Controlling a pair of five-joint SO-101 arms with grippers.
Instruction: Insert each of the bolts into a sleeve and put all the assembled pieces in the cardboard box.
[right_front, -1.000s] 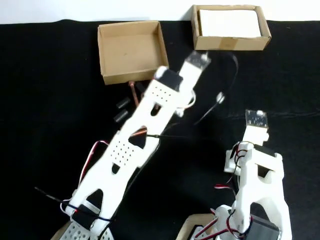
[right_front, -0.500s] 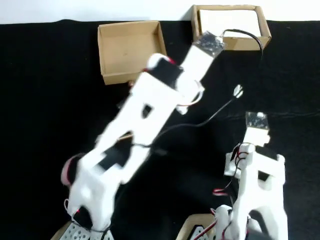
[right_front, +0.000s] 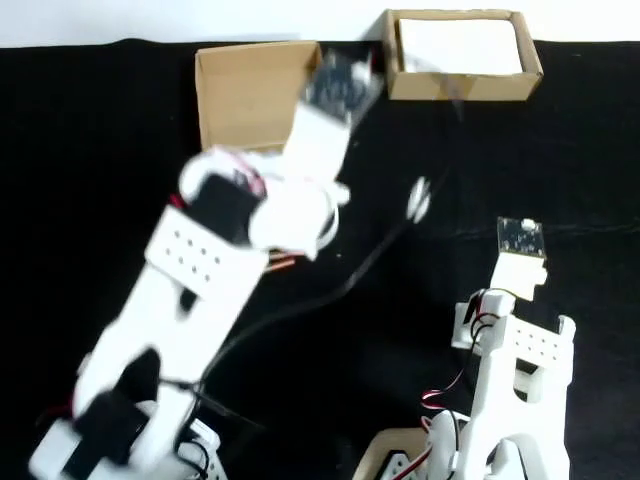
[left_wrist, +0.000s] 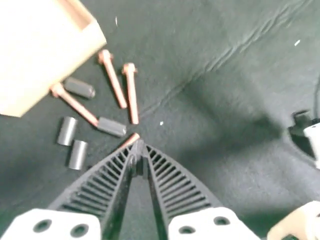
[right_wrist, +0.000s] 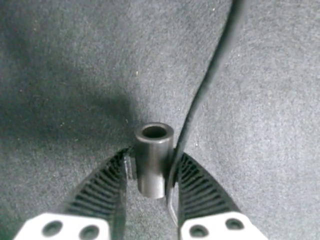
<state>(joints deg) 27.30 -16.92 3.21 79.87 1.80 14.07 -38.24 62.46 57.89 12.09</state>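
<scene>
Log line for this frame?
left claw: shut, by loose bolts and sleeves beside box | right claw: shut on held sleeve

A matte black felt cloth (right_front: 80, 200) covers the desk. Its nap is flecked with pale lint, and a long diagonal crease (left_wrist: 240, 45) runs across it in the left wrist view. Beyond the cloth's far edge lies a plain white strip (right_front: 150, 20) — wall or bare surface, I cannot tell which. The light is even — only soft, blurred shadows (right_wrist: 100, 110) darken the cloth.
</scene>
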